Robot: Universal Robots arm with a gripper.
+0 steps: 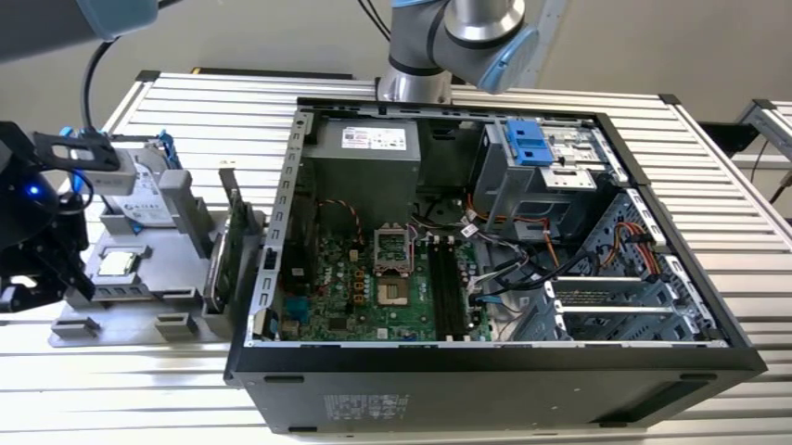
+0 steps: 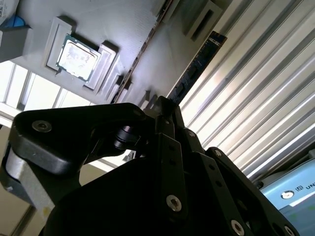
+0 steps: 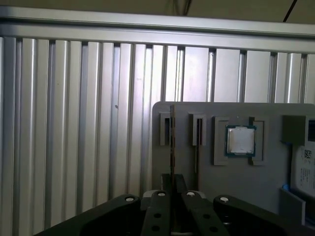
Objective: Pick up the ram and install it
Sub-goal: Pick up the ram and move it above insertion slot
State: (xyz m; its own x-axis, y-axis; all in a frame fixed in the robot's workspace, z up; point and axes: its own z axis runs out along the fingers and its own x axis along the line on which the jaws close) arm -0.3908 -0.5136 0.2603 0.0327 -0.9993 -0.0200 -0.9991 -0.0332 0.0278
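On the grey holder (image 2: 128, 29), the ram (image 2: 198, 68) stands directly before the hand (image 2: 166, 104).

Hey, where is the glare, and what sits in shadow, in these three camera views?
Exterior view: even light, with the computer case interior dim. Second wrist view: the table slats glare white, the processor shines, the gripper is a dark silhouette, and the ram shows blue. First wrist view: the slats are softly lit, with no harsh glare.
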